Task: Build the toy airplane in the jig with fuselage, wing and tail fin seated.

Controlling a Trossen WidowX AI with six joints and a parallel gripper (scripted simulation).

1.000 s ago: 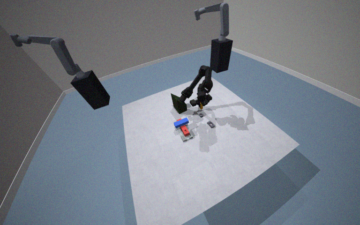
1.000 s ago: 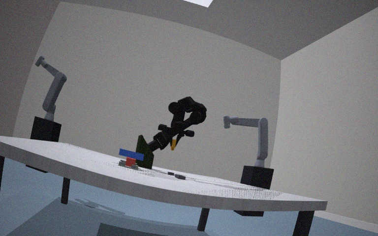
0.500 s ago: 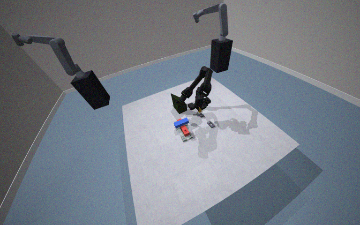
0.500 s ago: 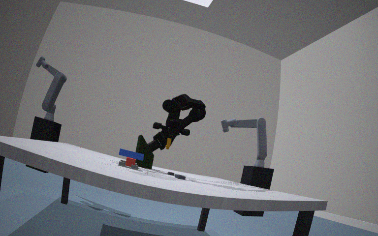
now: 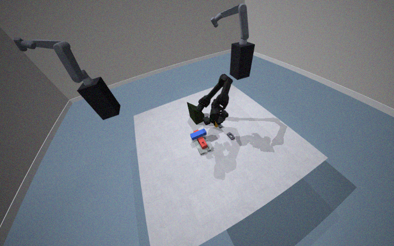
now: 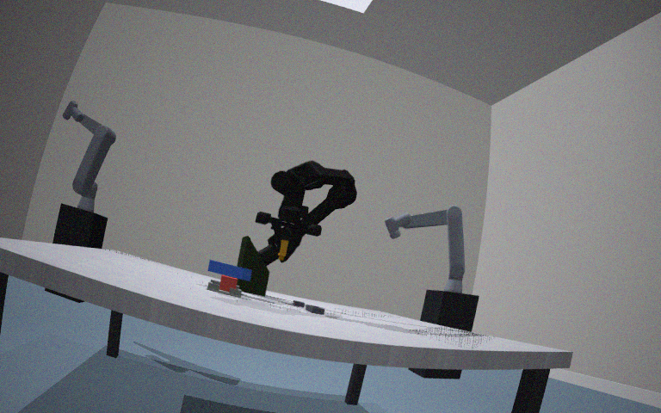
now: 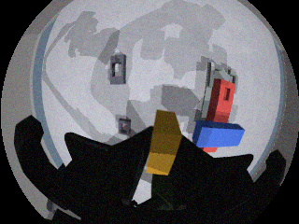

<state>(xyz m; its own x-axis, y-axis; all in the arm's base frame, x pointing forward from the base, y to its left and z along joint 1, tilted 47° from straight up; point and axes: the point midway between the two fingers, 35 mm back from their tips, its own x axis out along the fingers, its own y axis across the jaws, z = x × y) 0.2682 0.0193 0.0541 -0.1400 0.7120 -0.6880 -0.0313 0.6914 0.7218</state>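
The red fuselage (image 5: 204, 145) (image 6: 228, 282) (image 7: 220, 108) lies in the grey cradle (image 6: 235, 292) (image 7: 205, 100) and looks flat. The blue wing (image 5: 198, 134) (image 6: 229, 270) (image 7: 219, 134) lies across the top of the fuselage; its tab is hidden. An open socket shows in the fuselage top near the end away from the wing. My gripper (image 5: 215, 123) (image 6: 283, 244) (image 7: 163, 131) is shut on the yellow tail fin (image 5: 216, 125) (image 6: 283, 250) (image 7: 164, 146). It holds the fin above the table, to one side of the cradle and clear of the fuselage.
A larger grey holder (image 5: 233, 137) (image 6: 315, 310) (image 7: 118, 80) and a smaller one (image 6: 299, 304) (image 7: 124, 133) stand on the table beside the cradle. A dark green panel (image 5: 194, 113) (image 6: 252, 268) stands upright near the arm's base. Two grey arms on black pedestals stand beyond the table.
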